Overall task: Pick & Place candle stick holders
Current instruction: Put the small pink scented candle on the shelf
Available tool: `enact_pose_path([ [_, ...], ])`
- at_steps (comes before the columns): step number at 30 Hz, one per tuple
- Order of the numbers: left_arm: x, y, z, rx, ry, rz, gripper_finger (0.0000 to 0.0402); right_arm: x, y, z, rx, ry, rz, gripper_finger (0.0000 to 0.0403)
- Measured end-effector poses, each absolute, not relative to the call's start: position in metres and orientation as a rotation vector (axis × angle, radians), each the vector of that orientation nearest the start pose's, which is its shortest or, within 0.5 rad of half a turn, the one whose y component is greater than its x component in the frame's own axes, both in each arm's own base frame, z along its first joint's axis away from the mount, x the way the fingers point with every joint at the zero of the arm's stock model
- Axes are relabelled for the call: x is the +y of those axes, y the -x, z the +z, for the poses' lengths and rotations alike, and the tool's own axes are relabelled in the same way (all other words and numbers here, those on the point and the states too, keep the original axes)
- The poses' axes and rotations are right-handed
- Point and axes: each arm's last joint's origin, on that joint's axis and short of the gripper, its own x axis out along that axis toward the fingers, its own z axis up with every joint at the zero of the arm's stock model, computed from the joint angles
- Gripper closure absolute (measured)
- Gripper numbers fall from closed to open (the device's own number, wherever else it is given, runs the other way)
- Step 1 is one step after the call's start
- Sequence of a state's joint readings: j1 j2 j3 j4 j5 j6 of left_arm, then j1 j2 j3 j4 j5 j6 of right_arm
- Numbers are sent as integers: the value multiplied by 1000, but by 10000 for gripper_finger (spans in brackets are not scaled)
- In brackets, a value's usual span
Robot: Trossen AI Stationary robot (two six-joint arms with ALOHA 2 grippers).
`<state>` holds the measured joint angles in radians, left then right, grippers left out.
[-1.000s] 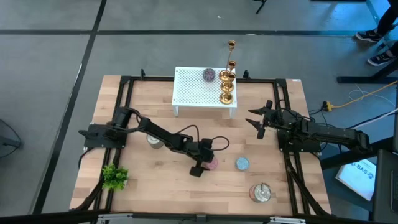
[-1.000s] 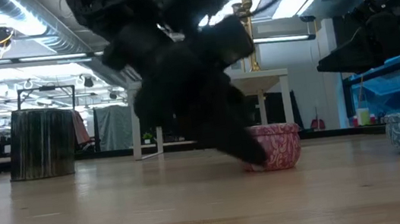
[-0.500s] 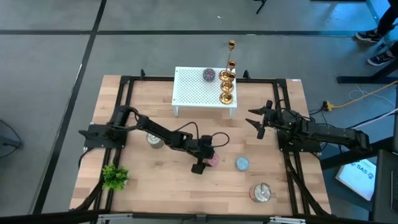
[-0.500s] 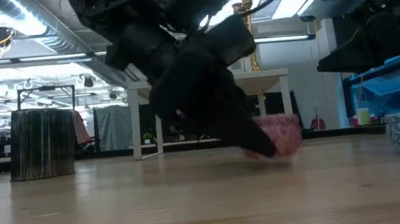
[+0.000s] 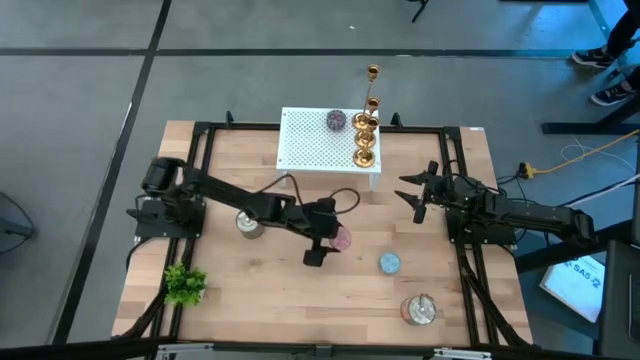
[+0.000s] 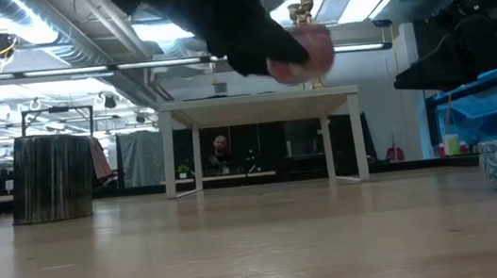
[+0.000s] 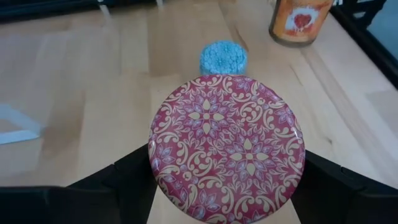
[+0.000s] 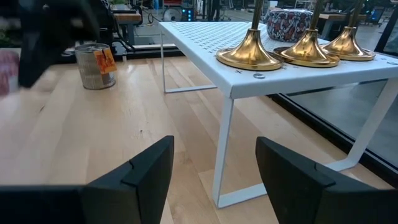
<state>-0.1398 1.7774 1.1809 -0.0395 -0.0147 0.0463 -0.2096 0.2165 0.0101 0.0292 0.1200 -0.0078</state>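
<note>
Illumination is even and diffuse from overhead; the light wooden table (image 5: 250, 290) carries only faint, soft shadows. In the low view, bright ceiling strip lights (image 6: 169, 30) glare, and the raised round pink patterned tin (image 6: 306, 51) is motion-blurred. The shiny gold candlestick holder bases (image 8: 249, 55) show specular highlights.

Wooden table (image 5: 260, 290) with black frame rails along its edges. A white perforated stand (image 5: 315, 140) sits at its 12 o'clock edge. Resting directly on the wood: a silver tin (image 5: 248, 224) at 9 o'clock, a green plant (image 5: 184, 284) at 8 o'clock, a blue disc (image 5: 389, 263) at 4 o'clock, and a second silver tin (image 5: 419, 309) at 5 o'clock.
</note>
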Motion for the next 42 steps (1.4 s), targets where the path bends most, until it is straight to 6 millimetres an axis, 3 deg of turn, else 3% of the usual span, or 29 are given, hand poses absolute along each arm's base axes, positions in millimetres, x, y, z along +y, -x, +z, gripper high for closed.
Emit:
enact_pose_path([
  [10,-48,-361,260,577,-146,-133,113,-26,-106,152,179,0,-328,171],
  [16,-34,-354,277,528,-161,-102,113,-26,-106,152,179,0,-328,171],
  [30,8,-349,280,552,-137,-144,112,-26,-106,152,179,0,-328,171],
  [36,31,-343,287,539,-108,-76,111,-26,-106,152,179,0,-328,171],
  [42,41,-343,291,513,-46,1,110,-26,-106,152,179,0,-329,171],
])
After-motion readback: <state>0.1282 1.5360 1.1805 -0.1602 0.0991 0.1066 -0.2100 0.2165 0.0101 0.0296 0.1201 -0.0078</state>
